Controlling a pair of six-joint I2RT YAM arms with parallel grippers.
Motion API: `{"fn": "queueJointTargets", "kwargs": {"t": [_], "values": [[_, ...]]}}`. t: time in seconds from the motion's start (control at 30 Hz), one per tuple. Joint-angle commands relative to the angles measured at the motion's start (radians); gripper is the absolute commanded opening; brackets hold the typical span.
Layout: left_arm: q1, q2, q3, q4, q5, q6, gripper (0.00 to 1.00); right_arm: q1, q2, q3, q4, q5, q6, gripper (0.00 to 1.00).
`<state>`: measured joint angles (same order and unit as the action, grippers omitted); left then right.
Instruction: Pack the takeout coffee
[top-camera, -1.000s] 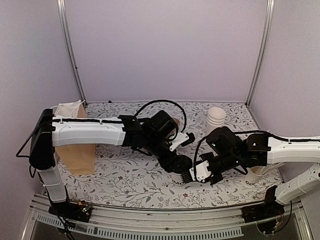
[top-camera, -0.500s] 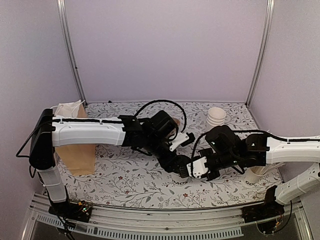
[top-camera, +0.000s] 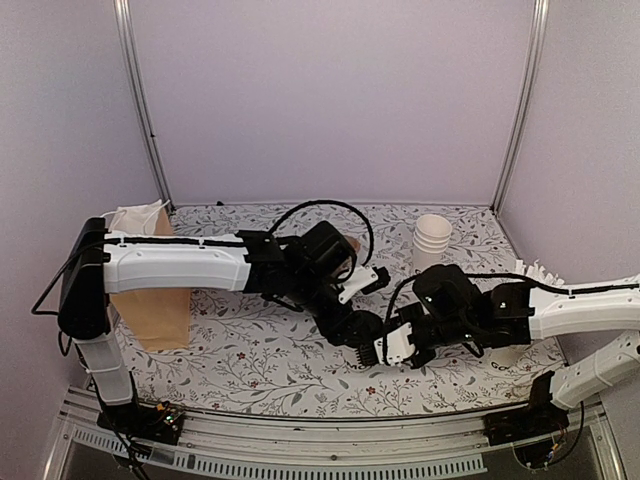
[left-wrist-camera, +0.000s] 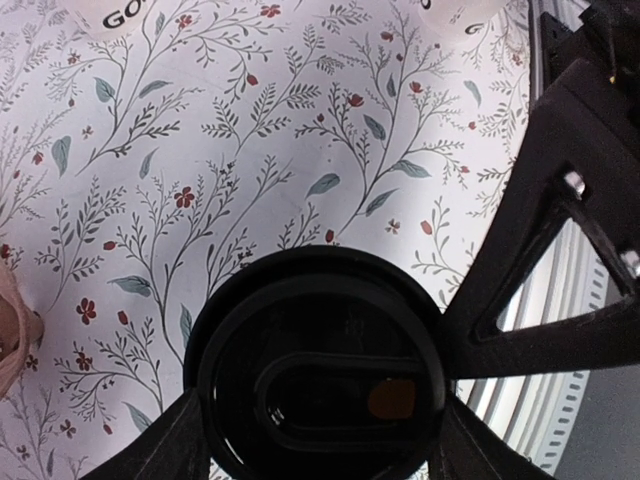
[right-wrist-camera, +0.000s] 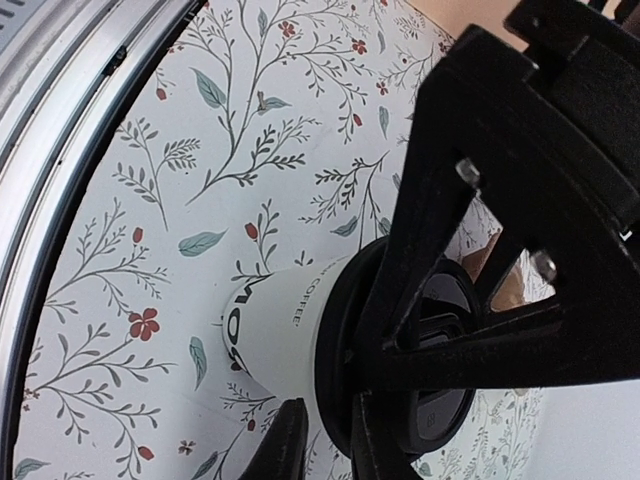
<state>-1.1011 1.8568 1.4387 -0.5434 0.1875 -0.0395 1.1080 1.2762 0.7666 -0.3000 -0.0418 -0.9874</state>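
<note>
Pressing the lid on, by the look of it: over the last second your right gripper slid in and narrowed its jaws beside the takeout coffee, though you could not tell whether it gripped. Your left gripper stayed clamped wide around the black lid, mid-table, well apart from the brown paper bag. Packing had not begun.
</note>
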Motion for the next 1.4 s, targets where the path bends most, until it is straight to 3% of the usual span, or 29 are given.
{"fn": "queueJointTargets", "kwargs": {"t": [0.0, 0.17, 0.37, 0.47, 0.87, 1.37], "values": [[-0.012, 0.069, -0.062, -0.127, 0.042, -0.027, 0.71, 0.030, 0.110, -0.124, -0.088, 0.017, -0.030, 0.14], [-0.013, 0.076, -0.079, -0.115, 0.048, -0.033, 0.70, 0.035, 0.229, -0.169, -0.051, 0.036, -0.026, 0.09], [-0.013, 0.057, -0.105, -0.104, 0.041, -0.036, 0.70, 0.040, 0.225, -0.179, -0.072, 0.028, -0.013, 0.10], [-0.011, 0.048, -0.125, -0.090, 0.030, -0.036, 0.70, 0.041, 0.209, -0.184, -0.030, 0.097, -0.006, 0.10], [-0.010, -0.060, -0.070, -0.030, -0.067, -0.029, 0.73, 0.041, 0.022, 0.043, -0.180, -0.061, 0.068, 0.28], [-0.011, -0.117, -0.066, 0.016, -0.053, -0.017, 0.74, 0.041, -0.006, 0.049, -0.163, -0.077, 0.096, 0.31]]}}
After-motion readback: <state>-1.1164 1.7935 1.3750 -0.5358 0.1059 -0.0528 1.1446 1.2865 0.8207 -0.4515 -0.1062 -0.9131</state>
